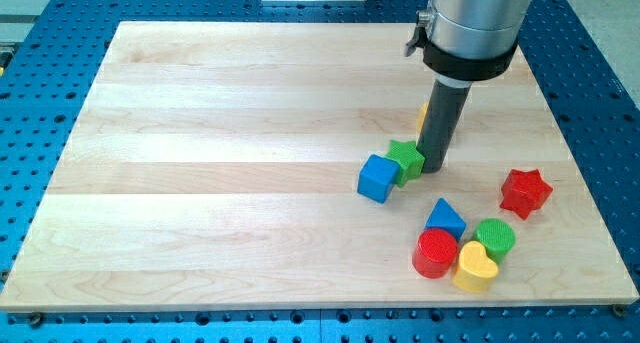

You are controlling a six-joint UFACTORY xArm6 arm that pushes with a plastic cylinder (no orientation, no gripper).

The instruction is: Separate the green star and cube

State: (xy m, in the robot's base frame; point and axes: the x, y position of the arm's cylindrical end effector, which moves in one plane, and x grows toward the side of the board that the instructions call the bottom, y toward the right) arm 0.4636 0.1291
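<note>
The green star (405, 157) lies right of the board's middle, touching the blue cube (378, 177), which sits at its lower left. My tip (434, 169) is down on the board right against the star's right side. The dark rod rises from there to the grey arm end at the view's top.
A yellow block (424, 113) peeks out behind the rod. A red star (525, 191) lies at the right. At the lower right a cluster holds a blue triangle (445, 219), a red cylinder (436, 252), a green cylinder (495, 238) and a yellow heart (475, 267). The wooden board (200, 183) lies on a blue perforated table.
</note>
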